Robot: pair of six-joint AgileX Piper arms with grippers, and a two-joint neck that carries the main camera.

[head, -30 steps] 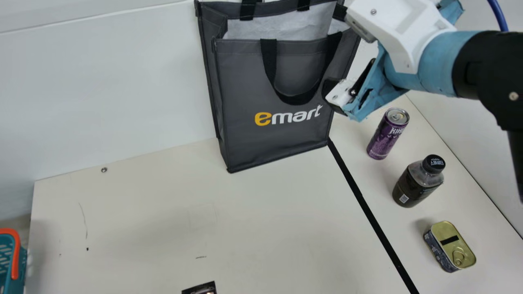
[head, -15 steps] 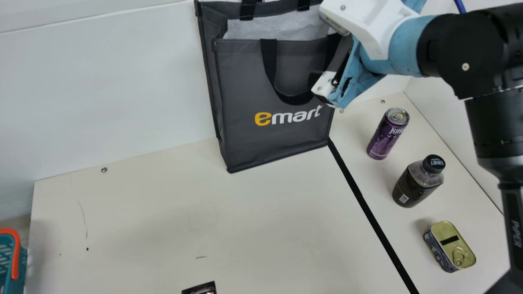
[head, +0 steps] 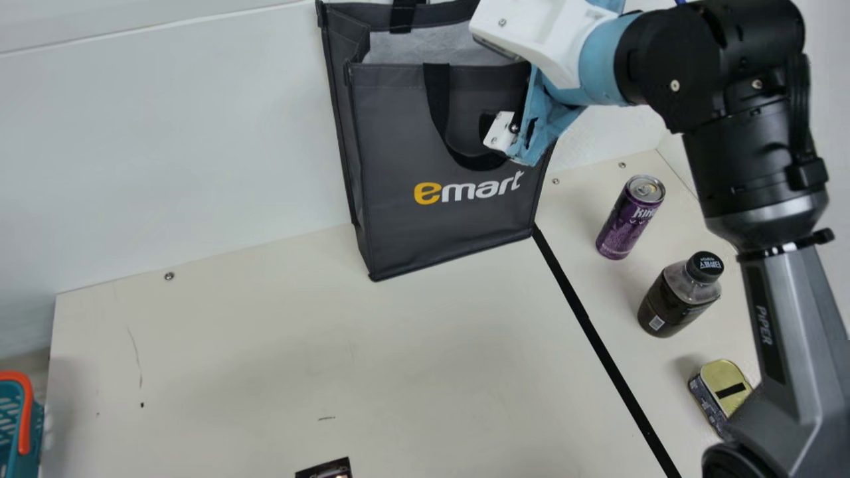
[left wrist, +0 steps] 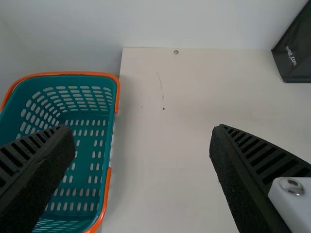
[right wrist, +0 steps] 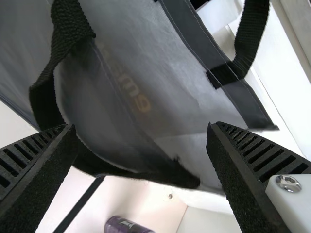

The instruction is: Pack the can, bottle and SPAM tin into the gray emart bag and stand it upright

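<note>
Right now, my right gripper (head: 499, 129) has its fingers spread apart at the right side of the gray emart bag (head: 451, 229), by the front handle. The bag stands upright and open near the back wall (head: 172, 133). Right of the black tape line (head: 588, 322), I see the can (head: 625, 222) and bottle (head: 674, 302) upright, and the tin (head: 720, 382) partly behind my right arm. My left gripper (left wrist: 141, 129) is also open, near the teal basket (left wrist: 73, 74).

"emart" on gray bag (head: 398, 232)
Below right gripper (head: 495, 131); lower right, lettered can (head: 627, 222), bottle cap (head: 705, 265); behind, lettered right arm (head: 765, 332).
</note>
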